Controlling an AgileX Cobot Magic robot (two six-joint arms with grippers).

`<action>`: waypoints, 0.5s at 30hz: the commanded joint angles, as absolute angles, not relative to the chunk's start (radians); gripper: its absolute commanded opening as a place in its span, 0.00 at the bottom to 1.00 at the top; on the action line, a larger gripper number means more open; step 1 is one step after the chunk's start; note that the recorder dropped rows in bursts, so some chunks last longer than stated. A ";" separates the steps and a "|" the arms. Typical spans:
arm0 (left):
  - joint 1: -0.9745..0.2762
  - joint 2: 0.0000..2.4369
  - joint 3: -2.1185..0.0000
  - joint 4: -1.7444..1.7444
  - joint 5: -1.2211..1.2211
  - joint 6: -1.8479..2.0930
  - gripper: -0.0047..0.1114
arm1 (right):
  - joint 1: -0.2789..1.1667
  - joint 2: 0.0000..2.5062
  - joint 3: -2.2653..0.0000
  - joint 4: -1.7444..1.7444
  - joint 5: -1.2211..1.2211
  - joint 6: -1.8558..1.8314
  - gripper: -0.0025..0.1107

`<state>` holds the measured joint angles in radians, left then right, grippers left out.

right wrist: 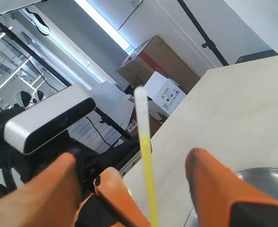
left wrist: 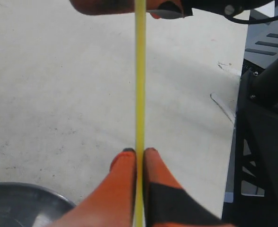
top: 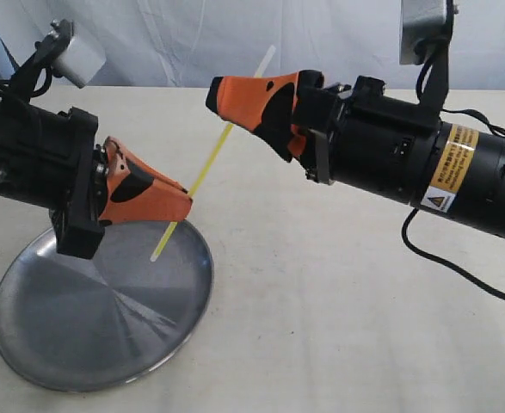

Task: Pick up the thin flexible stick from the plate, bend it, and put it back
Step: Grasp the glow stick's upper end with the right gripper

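Thin flexible stick (top: pixel 207 169): straight, tilted, clenched in left gripper (top: pixel 186 200) above plate (top: pixel 63 344) (right rim); right gripper (top: pixel 235 110) released, straddling the upper part.

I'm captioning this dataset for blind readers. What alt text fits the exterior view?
The left hand pinches a thin yellow-green stick, slanted upward above a shiny silver plate on a pale table. The right hand reaches in from the right at the stick's upper part.

My exterior camera sits close, slightly above the table (top: pixel 338 327), side-on to both arms. Left wrist looks along the thin flexible stick (left wrist: pixel 139 71) toward the right gripper (left wrist: pixel 124 4) at frame top; right wrist looks back along it at the left arm's camera (right wrist: pixel 49 123).
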<state>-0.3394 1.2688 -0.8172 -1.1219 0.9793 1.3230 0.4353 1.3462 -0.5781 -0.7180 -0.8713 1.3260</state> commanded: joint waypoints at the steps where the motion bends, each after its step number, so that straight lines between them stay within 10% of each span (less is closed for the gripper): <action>1: -0.342 1.261 -0.817 -1.137 0.996 1.326 0.04 | 0.442 1.375 -0.584 -0.677 -0.869 1.299 0.32; 4: -0.342 1.261 -0.817 -1.137 1.008 1.339 0.04 | 0.442 1.385 -0.584 -0.675 -0.871 1.288 0.02; 15: -0.342 1.263 -0.817 -1.137 1.028 1.341 0.10 | 0.442 1.385 -0.584 -0.671 -0.876 1.274 0.02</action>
